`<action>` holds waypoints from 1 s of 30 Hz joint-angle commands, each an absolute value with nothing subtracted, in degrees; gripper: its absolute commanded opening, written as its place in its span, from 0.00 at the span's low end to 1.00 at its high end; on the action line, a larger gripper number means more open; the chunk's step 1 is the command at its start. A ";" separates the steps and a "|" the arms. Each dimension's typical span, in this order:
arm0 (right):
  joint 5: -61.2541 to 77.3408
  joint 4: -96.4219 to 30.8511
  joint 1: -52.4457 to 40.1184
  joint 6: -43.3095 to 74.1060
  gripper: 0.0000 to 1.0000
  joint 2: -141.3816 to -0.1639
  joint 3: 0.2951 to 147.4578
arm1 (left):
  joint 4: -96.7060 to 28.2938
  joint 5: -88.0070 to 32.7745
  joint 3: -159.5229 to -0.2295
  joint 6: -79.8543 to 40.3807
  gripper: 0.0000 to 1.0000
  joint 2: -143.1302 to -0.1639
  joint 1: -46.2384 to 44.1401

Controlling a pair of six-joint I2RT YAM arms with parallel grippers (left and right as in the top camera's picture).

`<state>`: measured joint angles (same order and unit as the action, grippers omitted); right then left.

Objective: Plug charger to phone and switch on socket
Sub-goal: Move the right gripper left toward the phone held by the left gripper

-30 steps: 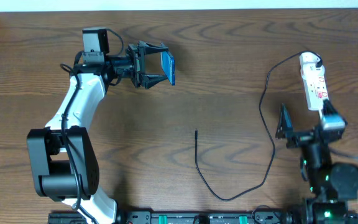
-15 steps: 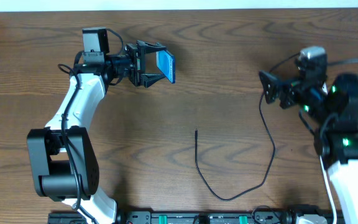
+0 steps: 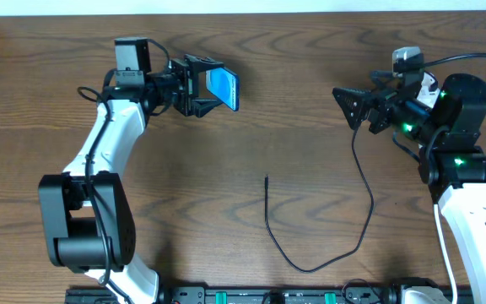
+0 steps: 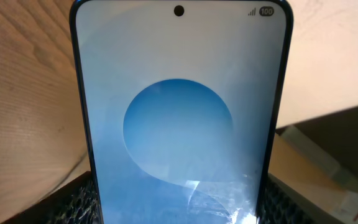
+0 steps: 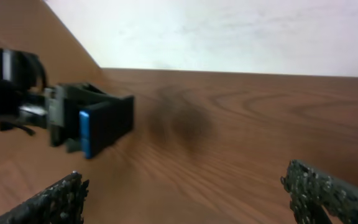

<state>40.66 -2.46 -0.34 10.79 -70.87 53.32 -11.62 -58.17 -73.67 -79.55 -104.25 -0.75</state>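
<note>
**Overhead.** Brown wood-grain table point(image 3: 251, 135) under a pale strip of wall. At upper left, the black two-finger left gripper point(image 3: 209, 87) clasps the blue-screened, black-edged phone point(image 3: 224, 89) clear of the surface. At upper right, the right gripper point(image 3: 348, 108) is spread wide and empty. The thin black charger cable point(image 3: 369, 207) loops along the lower centre, and its straight plug tip point(image 3: 267, 179) lies free at mid-frame. The white power strip point(image 3: 429, 82) is all but hidden beneath the right arm.

**Left wrist.** The phone point(image 4: 179, 124) fills the frame, camera hole uppermost. Its port edge is out of view, down by the textured fingers point(image 4: 73, 200).

**Right wrist.** Across the table point(image 5: 260, 124), the phone point(image 5: 86, 134) shows its dark back at a slant. Nothing lies between the right fingertips point(image 5: 328, 190).

**Step in hand (judged).** Bring the open right gripper to the phone to take it. Later, pinch the plug close behind the tip so that it cannot droop, and align it squarely with the port before pressing.
</note>
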 commanded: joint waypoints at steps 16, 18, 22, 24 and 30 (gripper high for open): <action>44.58 -1.87 -6.96 19.68 0.99 -78.67 54.52 | -6.50 -52.82 -73.89 -83.26 0.08 -102.74 -8.82; 44.58 -1.87 -8.16 19.64 0.99 -79.31 54.70 | -6.52 -52.80 -73.89 -83.24 0.08 -102.74 -8.82; 44.53 -1.89 -10.33 18.74 0.99 -79.83 54.72 | -6.52 -52.77 -73.89 -83.24 0.07 -102.74 -8.84; 44.47 -1.87 -11.38 18.59 0.99 -79.99 54.72 | -6.55 -52.77 -73.89 -82.87 0.07 -102.76 -9.08; 43.62 -1.96 -13.30 18.61 0.99 -80.86 54.72 | -6.55 -50.92 -73.89 -82.37 0.07 -102.74 -11.22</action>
